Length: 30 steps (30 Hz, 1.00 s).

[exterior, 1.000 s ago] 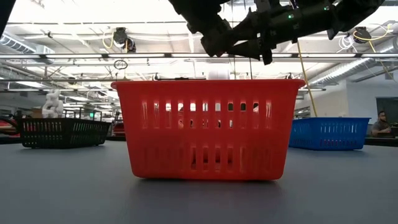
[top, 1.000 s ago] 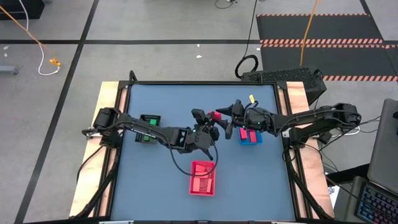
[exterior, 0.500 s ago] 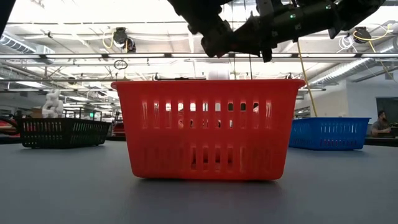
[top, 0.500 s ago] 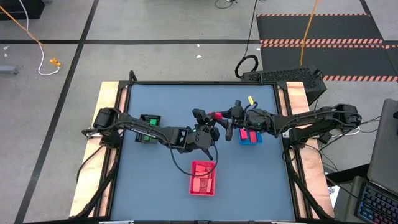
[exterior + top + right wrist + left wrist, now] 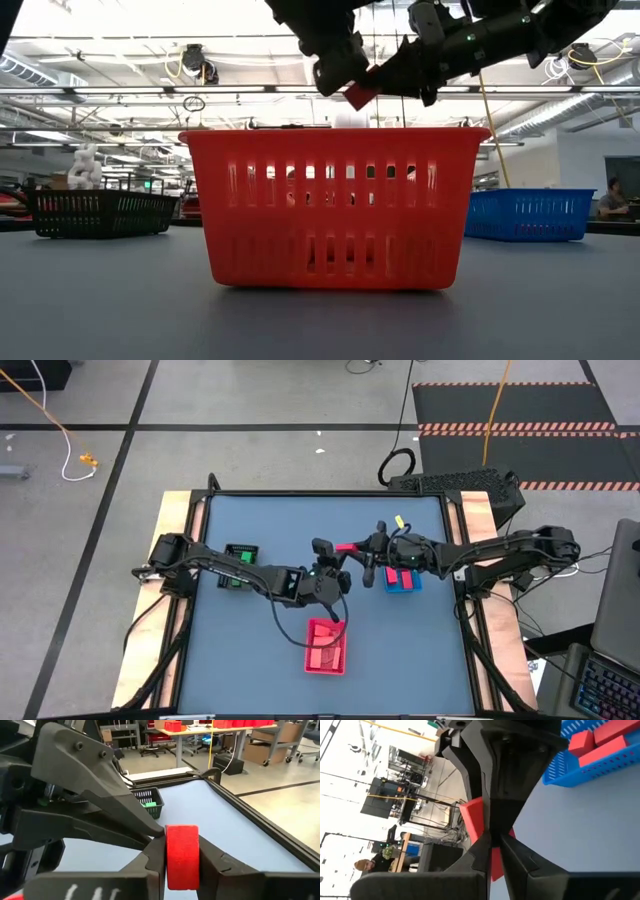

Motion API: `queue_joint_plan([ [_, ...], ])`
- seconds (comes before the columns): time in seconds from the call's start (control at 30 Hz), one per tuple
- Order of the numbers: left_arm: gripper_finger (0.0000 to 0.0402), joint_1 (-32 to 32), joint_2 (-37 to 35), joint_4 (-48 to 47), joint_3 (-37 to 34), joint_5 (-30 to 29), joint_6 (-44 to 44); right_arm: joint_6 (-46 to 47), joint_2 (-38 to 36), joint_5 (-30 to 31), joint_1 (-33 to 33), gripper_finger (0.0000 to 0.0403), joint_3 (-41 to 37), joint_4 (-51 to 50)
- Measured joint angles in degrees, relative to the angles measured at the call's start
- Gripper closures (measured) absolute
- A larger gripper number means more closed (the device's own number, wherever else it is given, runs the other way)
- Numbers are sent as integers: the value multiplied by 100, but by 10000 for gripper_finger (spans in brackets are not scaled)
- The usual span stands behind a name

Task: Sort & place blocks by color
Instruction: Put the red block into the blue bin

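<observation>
A red block (image 5: 181, 855) hangs in the air over the table's middle (image 5: 346, 547), between my two grippers. My right gripper (image 5: 360, 549) reaches in from the table's right and is shut on the block. My left gripper (image 5: 333, 553) comes from the left. Its fingers are shut to a point at the block's far end (image 5: 161, 833). In the low view the block (image 5: 360, 96) shows tilted under both grippers, above the red tray. More red blocks lie in the red tray (image 5: 325, 647) and the blue tray (image 5: 403, 580). Green blocks lie in the black tray (image 5: 240, 565). My right gripper pinches the red block by two opposite faces (image 5: 172, 866) between its two fingers, coming in about level from the table's right. The block is lifted clear of the table, one end sticking out past the fingertips. My left gripper's shut fingertips (image 5: 156, 834) meet that free end; I cannot tell whether they pinch it.
The red tray (image 5: 335, 205) stands near the table's front, below and nearer than the grippers. The blue tray (image 5: 530, 215) is at the right and the black tray (image 5: 100, 212) at the left. Bare table lies along the far side (image 5: 300, 515).
My right gripper has shut on the red block while both hands stayed in place and rolled a little. The block has tipped, and one end now shows below the fingers in the low view. My left gripper's fingers have drawn together.
</observation>
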Motion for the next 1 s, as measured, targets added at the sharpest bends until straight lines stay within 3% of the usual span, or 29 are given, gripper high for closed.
queue_joint_plan([
  [0.27,366,-1,17,-271,-9,-300,-34,-237,-360,239,-24,351,17,-450],
  [0.53,365,8,-1,-459,-9,-813,-543,-321,-1277,790,-36,351,18,-2229],
  [0.73,364,129,-133,-709,-11,-137,-1175,260,-2178,1230,-42,349,18,-3851],
  [1.0,364,534,-197,-1019,-9,908,-2113,973,-2793,1031,-76,348,17,-4887],
])
